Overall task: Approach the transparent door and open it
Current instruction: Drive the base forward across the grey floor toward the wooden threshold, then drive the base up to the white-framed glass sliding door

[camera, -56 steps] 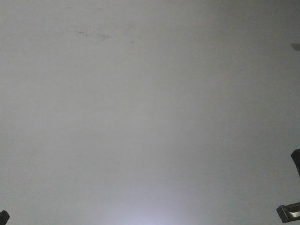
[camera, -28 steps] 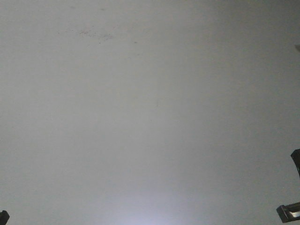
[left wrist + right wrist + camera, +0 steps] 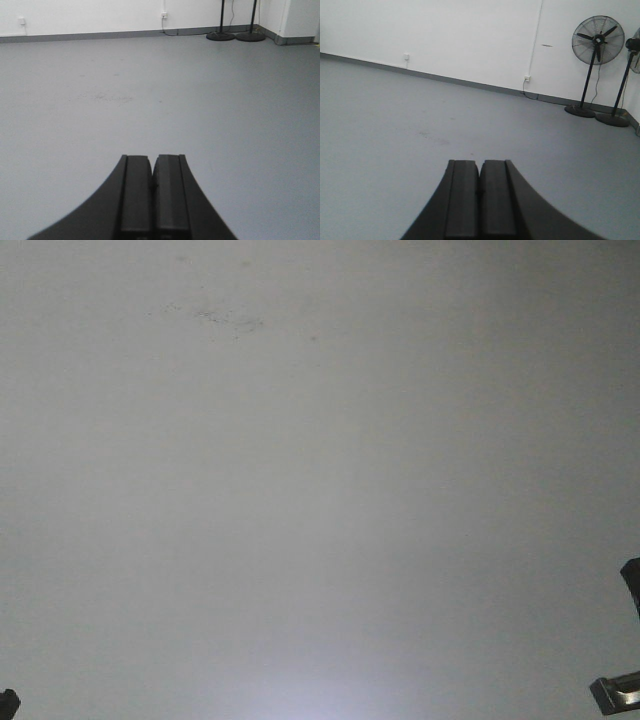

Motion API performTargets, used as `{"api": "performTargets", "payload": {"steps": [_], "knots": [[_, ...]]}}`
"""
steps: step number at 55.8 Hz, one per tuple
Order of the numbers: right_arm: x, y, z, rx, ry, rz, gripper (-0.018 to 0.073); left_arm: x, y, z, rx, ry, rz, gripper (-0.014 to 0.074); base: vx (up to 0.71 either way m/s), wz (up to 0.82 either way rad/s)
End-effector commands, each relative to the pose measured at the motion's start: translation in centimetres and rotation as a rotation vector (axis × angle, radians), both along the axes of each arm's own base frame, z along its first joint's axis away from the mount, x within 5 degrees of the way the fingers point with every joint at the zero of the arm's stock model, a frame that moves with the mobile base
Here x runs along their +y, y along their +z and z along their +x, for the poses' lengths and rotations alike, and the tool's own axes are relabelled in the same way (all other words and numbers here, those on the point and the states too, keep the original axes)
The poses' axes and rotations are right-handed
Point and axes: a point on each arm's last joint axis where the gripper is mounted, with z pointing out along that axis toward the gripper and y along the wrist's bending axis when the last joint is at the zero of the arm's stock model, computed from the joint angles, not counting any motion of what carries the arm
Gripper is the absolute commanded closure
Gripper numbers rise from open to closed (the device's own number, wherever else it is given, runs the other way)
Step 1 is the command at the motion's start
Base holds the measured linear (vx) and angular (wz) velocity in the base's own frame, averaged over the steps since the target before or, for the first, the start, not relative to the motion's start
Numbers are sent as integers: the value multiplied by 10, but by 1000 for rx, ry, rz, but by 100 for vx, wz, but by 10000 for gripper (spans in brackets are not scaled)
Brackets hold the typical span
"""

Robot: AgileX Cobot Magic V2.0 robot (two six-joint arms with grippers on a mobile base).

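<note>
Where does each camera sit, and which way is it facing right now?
Exterior front-facing: above the arms, pitched down at bare grey floor; dark robot parts in the bottom corners.
Left wrist: behind the shut left gripper, looking low across the floor to a white wall.
Right wrist: behind the shut right gripper, facing the wall and pedestal fans.
Shared: both wrist views show the fan bases; all three catch what looks like one floor scuff. No door visible.

We see a black pedestal fan cut by the right edge. Two black round-based stands lose their tops, and a grey metal piece is too cropped to identify.
</note>
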Motion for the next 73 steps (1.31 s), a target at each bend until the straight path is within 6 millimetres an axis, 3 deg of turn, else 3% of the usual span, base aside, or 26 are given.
{"api": "performTargets", "payload": {"steps": [1, 73], "knots": [[-1, 7, -1, -93, -8, 12, 565, 0, 16, -1, -116, -3, -23, 594, 20, 19], [-1, 7, -1, -93, -8, 12, 565, 0, 16, -1, -116, -3, -23, 594, 31, 28]]}}
